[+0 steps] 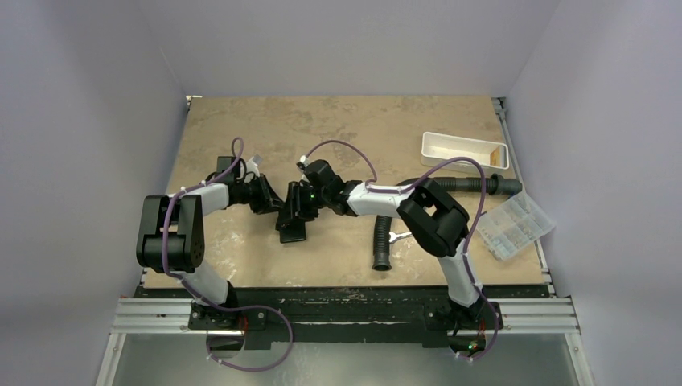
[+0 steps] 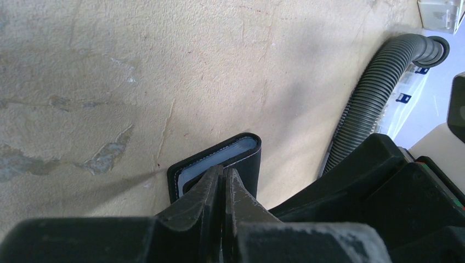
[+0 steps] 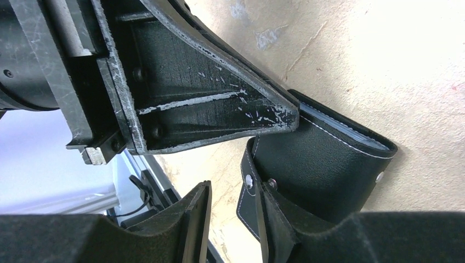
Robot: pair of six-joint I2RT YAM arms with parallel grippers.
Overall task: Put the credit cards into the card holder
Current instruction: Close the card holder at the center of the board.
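Note:
The black card holder [image 1: 293,232] lies near the table's middle, between both grippers. In the left wrist view the holder [image 2: 249,164] stands slightly open, and the edge of a greyish credit card [image 2: 219,156] shows inside it. My left gripper [image 2: 222,171] is shut, its tips pinching the holder's front wall. From the right wrist the holder [image 3: 323,164] shows its snap strap [image 3: 249,203] and a thin grey card edge [image 3: 340,129]. My right gripper [image 3: 233,186] is open, one finger resting against the strap and the holder's edge between the jaws.
A black corrugated hose [image 1: 382,241] runs right of the holder, also seen from the left wrist [image 2: 373,82]. A silver wrench [image 1: 400,236] lies beside it. A white tray [image 1: 464,150] sits at the back right, and a clear compartment box [image 1: 515,225] at the right edge.

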